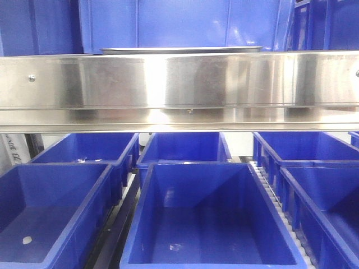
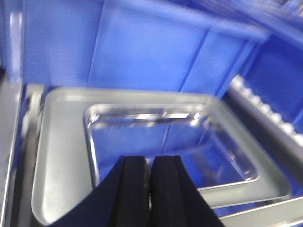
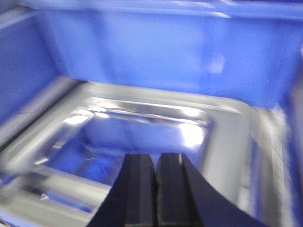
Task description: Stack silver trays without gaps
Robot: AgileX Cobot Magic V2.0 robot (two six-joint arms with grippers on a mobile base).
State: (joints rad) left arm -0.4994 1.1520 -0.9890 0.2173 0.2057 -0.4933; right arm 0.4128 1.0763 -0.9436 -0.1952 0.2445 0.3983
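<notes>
Hovering over silver trays [image 2: 61, 156], centre frame in both wrist views: left gripper [image 2: 150, 189] and right gripper [image 3: 155, 189] clenched, empty. Nesting looks done; any gap unclear through blur.

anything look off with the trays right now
No. In the left wrist view the upper silver tray sits inside the lower silver tray, its rim roughly parallel to the one beneath, so they look nested.
</notes>
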